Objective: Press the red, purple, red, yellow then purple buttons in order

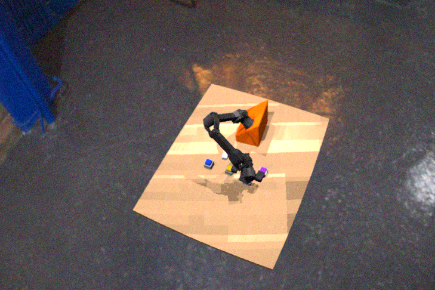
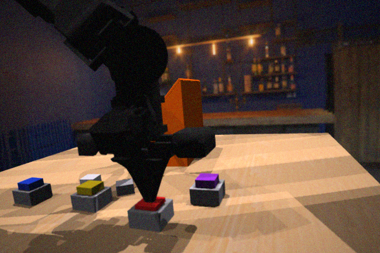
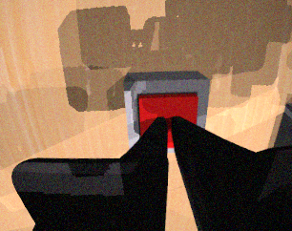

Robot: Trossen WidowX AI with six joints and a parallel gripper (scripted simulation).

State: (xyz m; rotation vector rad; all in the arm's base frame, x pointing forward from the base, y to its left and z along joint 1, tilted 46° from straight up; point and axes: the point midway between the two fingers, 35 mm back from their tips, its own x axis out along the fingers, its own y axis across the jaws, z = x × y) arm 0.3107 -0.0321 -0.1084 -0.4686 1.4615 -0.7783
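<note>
My gripper (image 2: 150, 199) (image 3: 167, 124) is shut, with nothing between its fingers. Its tips rest on the red button (image 2: 149, 206) (image 3: 168, 106), whose cap sits low in its grey housing. In the top view the arm hides that cap. The purple button (image 1: 263, 169) (image 2: 206, 180) stands to the right of the gripper in the exterior view, its cap raised. The yellow button (image 1: 229, 167) (image 2: 90, 188) stands to the left there, its cap also raised.
A blue button (image 1: 208, 162) (image 2: 31, 184) stands at the far left in the exterior view. A white block (image 1: 224, 156) (image 2: 90, 177) is behind the yellow button. A small grey block (image 2: 125, 187) lies near them. A tall orange wedge (image 1: 259, 119) (image 2: 192, 104) stands behind.
</note>
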